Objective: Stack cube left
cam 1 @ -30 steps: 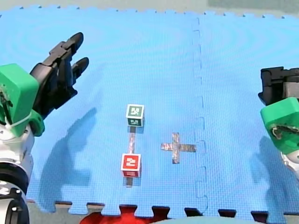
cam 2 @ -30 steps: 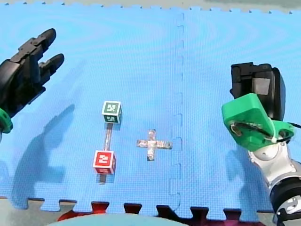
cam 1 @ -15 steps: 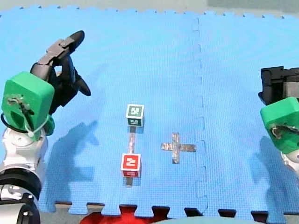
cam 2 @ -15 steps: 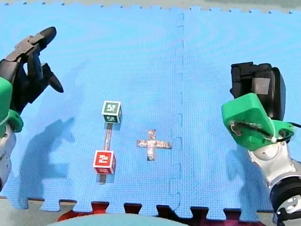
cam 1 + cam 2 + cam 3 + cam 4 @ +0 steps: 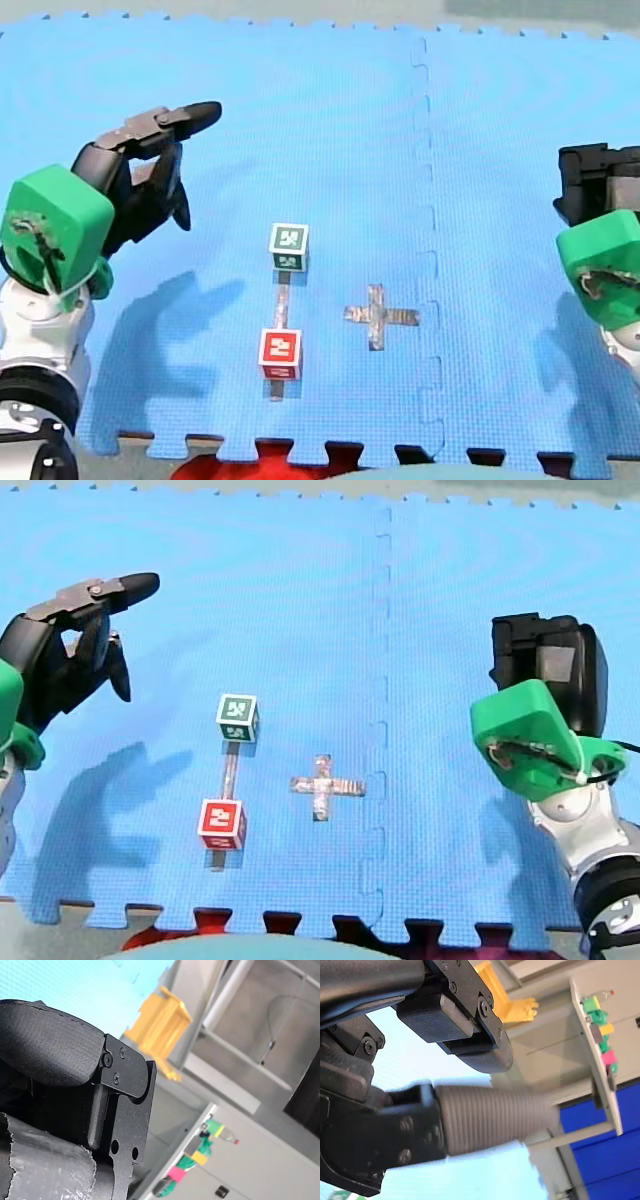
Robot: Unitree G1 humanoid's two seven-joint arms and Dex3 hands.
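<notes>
Hovering left robot hand [image 5: 145,185]; yellow frame [image 5: 157,1030] beyond mat [image 5: 75,985].

On a blue foam mat [image 5: 500,120], a green cube [image 5: 289,246] and a nearer red cube [image 5: 280,352] are set apart, with a tape strip [image 5: 283,301] between them and a tape cross [image 5: 380,316] beside it. The left hand [image 5: 140,185] and right hand [image 5: 598,180] are held at opposite edges.

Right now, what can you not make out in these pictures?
Cube marks: too small on green cube and red cube, head views.
Red thing: cut by bottom edge, partly under the mat.
Right hand, at mat's right: cut by first head view's right edge.
Left hand, over mat's left: arm cut by left edge.
</notes>
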